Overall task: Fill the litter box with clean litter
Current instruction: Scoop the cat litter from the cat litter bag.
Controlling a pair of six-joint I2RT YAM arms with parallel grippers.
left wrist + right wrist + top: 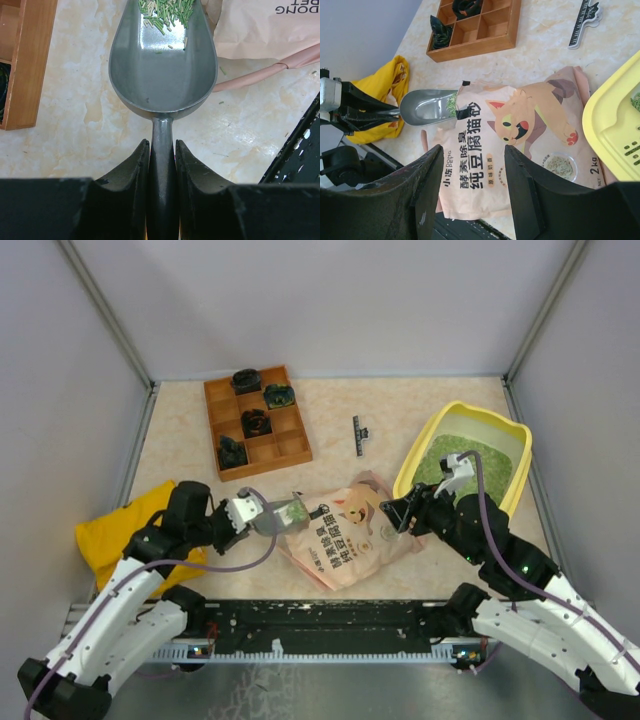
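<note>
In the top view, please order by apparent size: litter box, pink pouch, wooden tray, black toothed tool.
1. litter box and pink pouch: look alike, both partly hidden, so unranked
2. wooden tray
3. black toothed tool

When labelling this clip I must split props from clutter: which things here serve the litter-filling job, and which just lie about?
Job in hand:
- litter box
- clean litter
- grey scoop, gripped by the left gripper
- pink litter pouch, with the open right gripper over it

Lying about:
- wooden compartment tray
- dark items in it
- yellow cloth bag
- black strip
</note>
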